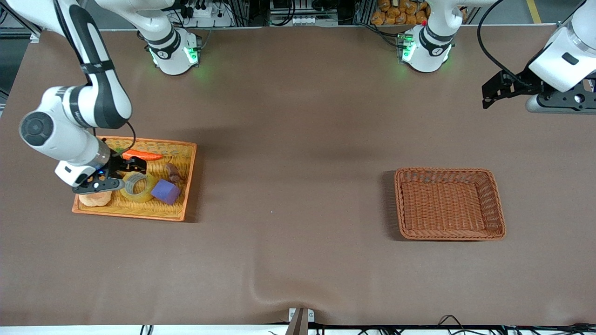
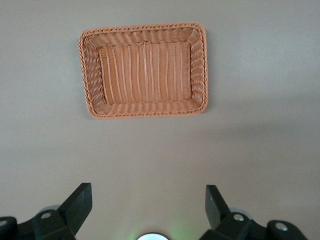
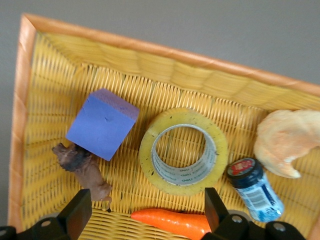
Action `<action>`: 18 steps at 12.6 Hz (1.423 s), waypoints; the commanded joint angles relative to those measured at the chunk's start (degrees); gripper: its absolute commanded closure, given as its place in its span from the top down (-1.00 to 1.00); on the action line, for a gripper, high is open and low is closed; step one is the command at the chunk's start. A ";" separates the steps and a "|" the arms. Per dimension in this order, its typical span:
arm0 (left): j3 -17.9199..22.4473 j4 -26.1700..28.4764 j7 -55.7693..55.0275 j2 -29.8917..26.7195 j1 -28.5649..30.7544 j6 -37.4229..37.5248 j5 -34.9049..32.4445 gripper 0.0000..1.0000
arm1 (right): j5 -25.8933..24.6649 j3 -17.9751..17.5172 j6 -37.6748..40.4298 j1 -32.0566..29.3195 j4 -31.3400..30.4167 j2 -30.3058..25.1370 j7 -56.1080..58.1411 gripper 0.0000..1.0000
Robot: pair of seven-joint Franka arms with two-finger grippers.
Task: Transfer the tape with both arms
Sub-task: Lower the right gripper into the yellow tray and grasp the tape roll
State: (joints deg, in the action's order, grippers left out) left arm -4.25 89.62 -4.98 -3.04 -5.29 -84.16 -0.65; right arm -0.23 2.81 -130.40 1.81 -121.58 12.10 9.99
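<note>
High front camera facing both bases; wrist cameras straight down over separate baskets.

Robotics lab: two white arms (image 1: 79, 116) bolted on green-lit bases (image 1: 174, 53) at twelve o'clock of a brown-covered table (image 1: 298, 186); cabling and equipment racks (image 1: 298, 11) along that edge.

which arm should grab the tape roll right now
Right. The right gripper hangs with open jaws over the tape in the yellow tray. The left gripper waits, open, near the table's left-arm end.
</note>
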 commanded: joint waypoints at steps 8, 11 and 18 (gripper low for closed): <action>0.12 -1.20 -0.56 1.54 -0.25 6.63 -0.32 1.00 | 0.06 -0.17 -8.72 -0.40 -0.68 10.04 7.67 1.00; 0.12 -1.20 -0.56 2.33 -0.51 11.81 -0.14 1.00 | 0.06 -0.17 -8.90 -0.58 -0.50 11.19 7.67 0.42; 0.12 -1.29 -0.56 3.21 -0.42 15.16 0.12 1.00 | -0.03 -0.08 -4.80 -0.32 1.95 10.06 7.67 -1.00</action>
State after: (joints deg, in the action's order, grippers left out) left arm -4.16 89.34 -5.03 -0.19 -5.48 -70.51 -0.65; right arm -0.24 2.96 -138.31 1.83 -121.64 23.31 16.88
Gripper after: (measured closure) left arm 0.000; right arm 0.780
